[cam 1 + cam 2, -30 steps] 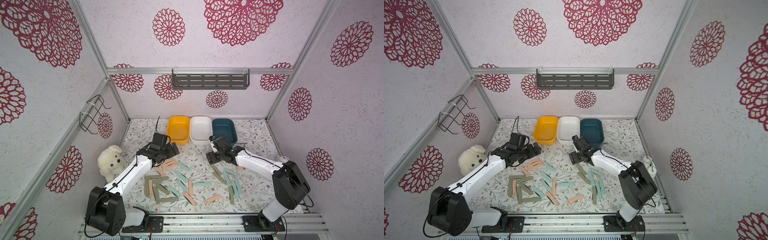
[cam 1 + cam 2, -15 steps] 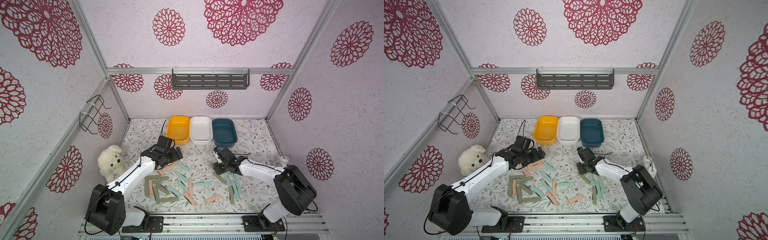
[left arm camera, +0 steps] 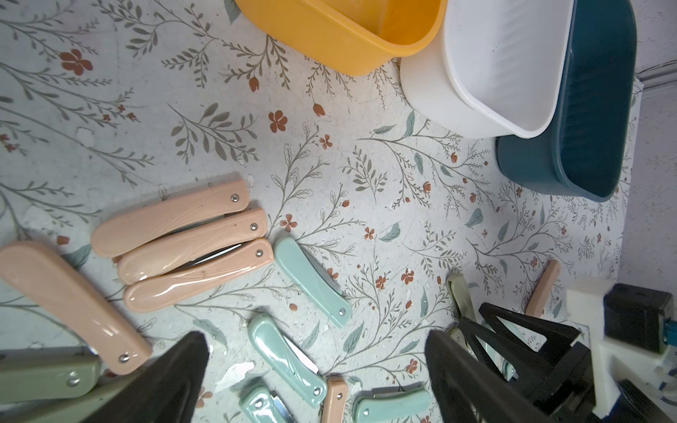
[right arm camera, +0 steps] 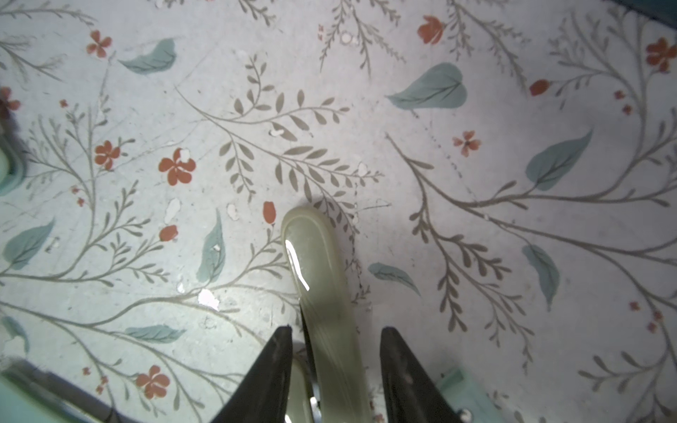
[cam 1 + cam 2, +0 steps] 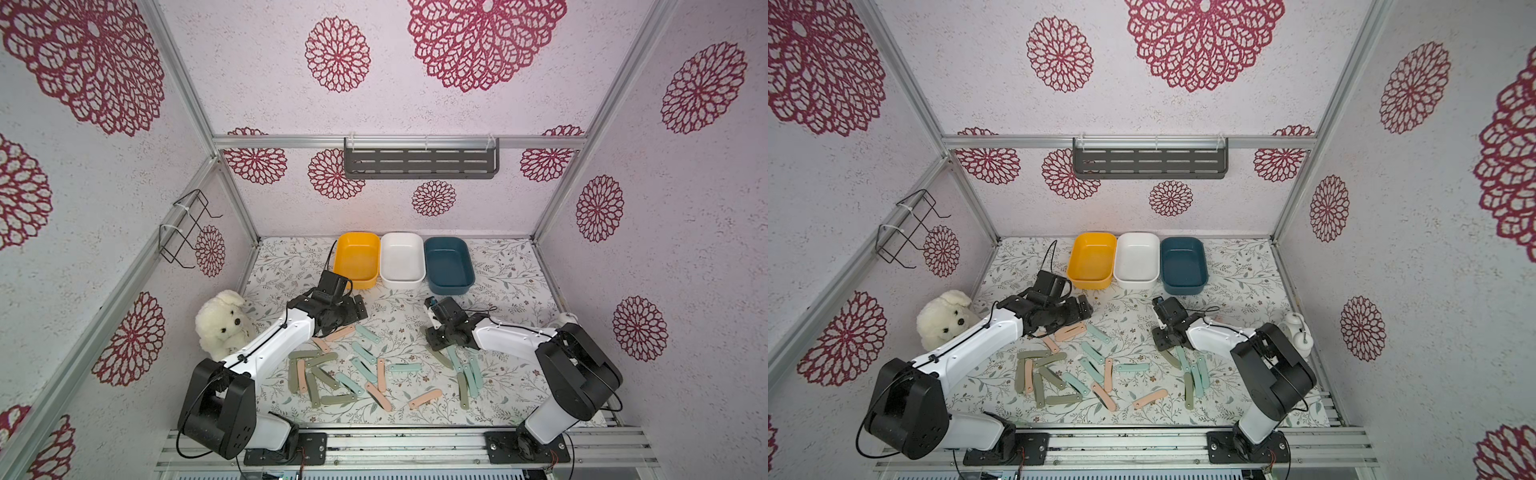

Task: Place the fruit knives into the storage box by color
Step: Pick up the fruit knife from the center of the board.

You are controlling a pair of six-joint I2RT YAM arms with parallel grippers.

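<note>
Between the left gripper's (image 3: 317, 333) wide-open jaws lie teal knives (image 3: 285, 348); pink knives (image 3: 194, 249) sit beyond the tips. The right gripper's (image 4: 337, 329) jaws stand narrow astride an olive knife (image 4: 315, 256) on the mat (image 4: 476, 219); contact cannot be confirmed. Recommend closing squarely across its width before lifting. Knife: glossy, slim, rounded end projecting ahead of the tips.

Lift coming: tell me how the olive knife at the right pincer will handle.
The olive knife looks glossy, with bright glare, so it may slip in the right pincer. It seems a stiff, flat bar, unlikely to bend or roll. Slim, so probably light.
</note>
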